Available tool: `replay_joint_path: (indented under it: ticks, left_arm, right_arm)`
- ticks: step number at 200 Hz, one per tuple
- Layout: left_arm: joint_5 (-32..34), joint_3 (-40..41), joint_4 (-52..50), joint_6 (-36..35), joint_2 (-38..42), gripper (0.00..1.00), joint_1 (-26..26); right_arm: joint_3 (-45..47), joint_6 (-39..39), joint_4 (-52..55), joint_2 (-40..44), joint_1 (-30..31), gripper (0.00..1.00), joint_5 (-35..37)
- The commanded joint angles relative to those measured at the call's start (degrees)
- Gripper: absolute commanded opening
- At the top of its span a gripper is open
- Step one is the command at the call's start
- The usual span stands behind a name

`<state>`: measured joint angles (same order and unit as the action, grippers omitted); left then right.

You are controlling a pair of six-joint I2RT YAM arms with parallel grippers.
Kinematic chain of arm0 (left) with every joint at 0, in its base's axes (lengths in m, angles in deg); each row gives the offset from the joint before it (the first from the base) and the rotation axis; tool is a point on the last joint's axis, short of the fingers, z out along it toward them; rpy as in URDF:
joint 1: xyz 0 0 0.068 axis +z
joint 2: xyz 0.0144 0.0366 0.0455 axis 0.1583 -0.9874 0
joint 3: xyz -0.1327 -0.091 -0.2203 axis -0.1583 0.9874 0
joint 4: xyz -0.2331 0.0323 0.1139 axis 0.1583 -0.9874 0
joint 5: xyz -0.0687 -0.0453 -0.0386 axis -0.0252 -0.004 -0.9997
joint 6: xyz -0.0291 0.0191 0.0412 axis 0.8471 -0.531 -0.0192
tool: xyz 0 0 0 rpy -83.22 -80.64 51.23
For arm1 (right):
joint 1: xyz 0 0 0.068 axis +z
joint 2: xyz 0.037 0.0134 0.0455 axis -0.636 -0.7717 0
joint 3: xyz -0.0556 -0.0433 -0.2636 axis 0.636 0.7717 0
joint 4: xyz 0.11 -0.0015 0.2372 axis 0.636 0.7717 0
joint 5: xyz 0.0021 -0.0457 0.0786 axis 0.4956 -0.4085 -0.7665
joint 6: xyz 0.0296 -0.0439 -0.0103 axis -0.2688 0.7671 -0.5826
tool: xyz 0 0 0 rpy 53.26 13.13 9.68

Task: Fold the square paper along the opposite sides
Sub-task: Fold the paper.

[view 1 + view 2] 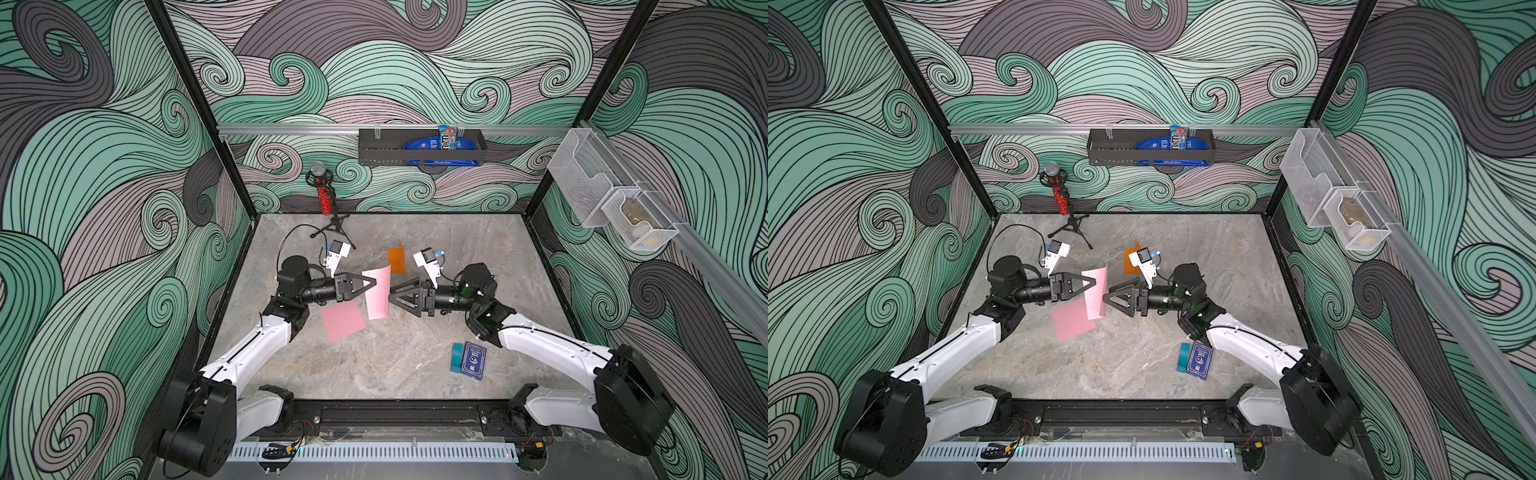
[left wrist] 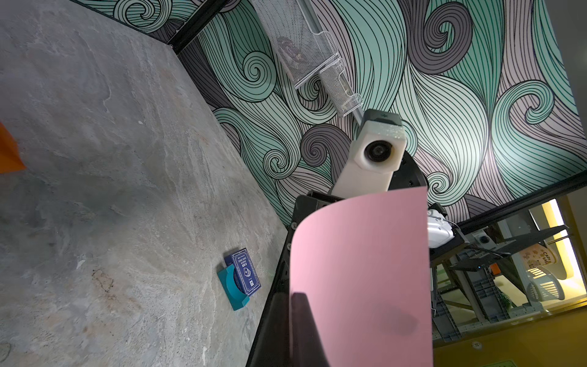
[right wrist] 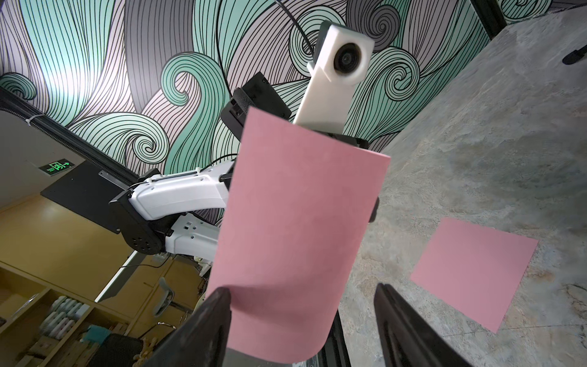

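Item: pink square paper (image 1: 377, 293), held upright in the air above the middle of the grey stone-patterned tabletop (image 1: 382, 365), curved along its height, its lower corner hanging near a second pink sheet (image 1: 343, 321) that lay flat on the tabletop. Left tool (image 1: 374, 283): jaws closed flat on one side edge of the pink square paper, carrying it. Right tool (image 1: 392, 297): jaws spread wide at the opposite side of the paper. In the right wrist view one finger (image 3: 216, 317) touched the sheet's curled lower edge while the other finger (image 3: 400, 321) stood clear of it, so nothing was gripped. Orange paper (image 1: 397, 259): partly folded, standing up on the tabletop behind the two tools. Blue card box (image 1: 473, 360): lying near the right arm, touching a teal holder (image 1: 456, 357) at its side. Microphone (image 1: 322, 189) on a small tripod: at the back of the tabletop, left of centre. Black wall rack (image 1: 374, 151): on the back wall, holding blue packets. Two clear mesh bins (image 1: 582, 178): on the right wall rail.
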<state>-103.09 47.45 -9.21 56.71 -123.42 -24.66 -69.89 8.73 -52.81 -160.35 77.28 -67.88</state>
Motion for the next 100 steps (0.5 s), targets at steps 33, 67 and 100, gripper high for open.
replay_joint_path:
  ticks: [33,67,100]
  left_arm:
    - [-0.05,-2.42,0.11,-0.33,0.21,0.0,-0.28]
    - [-1.1,-2.77,2.46,2.13,-0.06,0.0,-0.27]
    - [-1.72,-2.83,3.81,3.56,-0.05,0.0,-0.27]
  right_arm:
    - [-2.68,0.32,-1.09,-4.08,1.59,0.74,-1.0]
    - [-4.73,0.4,-3.84,-7.57,3.15,0.63,-5.31]
    - [-5.65,-1.19,-7.9,-10.28,3.88,0.53,-8.41]
